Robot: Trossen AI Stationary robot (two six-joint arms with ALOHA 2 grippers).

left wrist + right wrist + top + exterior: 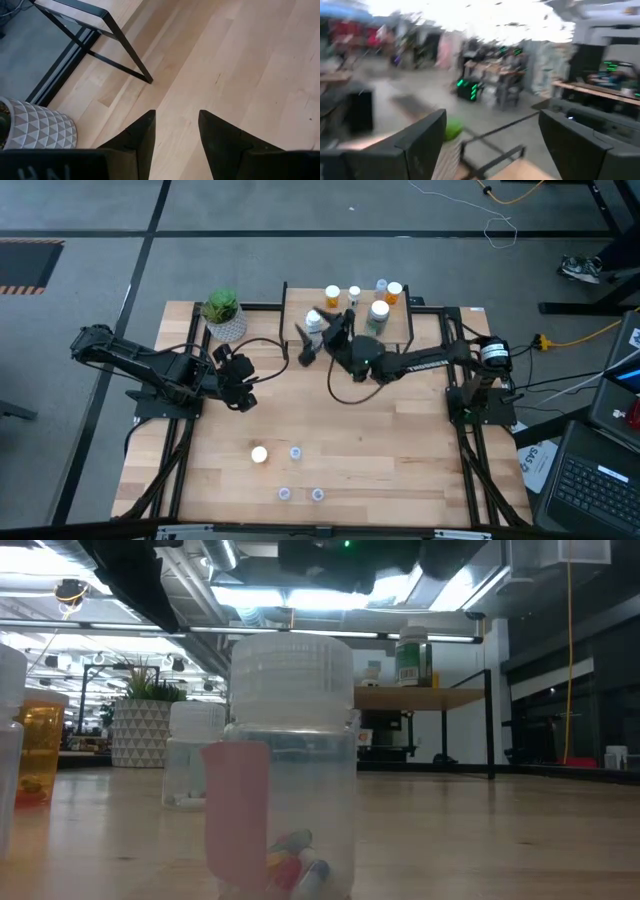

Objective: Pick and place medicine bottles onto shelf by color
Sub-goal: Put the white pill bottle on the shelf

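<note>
With fingers spread wide and empty beside the shelf (346, 320), the right tool (318, 342) should clear the white bottle (314, 321) standing there before descending to the bottles (259, 454) remaining on the desk (400, 450).

I'm working in a robotics lab or workshop: grey floor (300, 210) with loose cables (590, 330), a laptop (600, 480), exposed ceiling ducts (250, 615), strip lights.

Right wrist view blurred; orange bottle (38, 755) partly hidden in low view.
</note>
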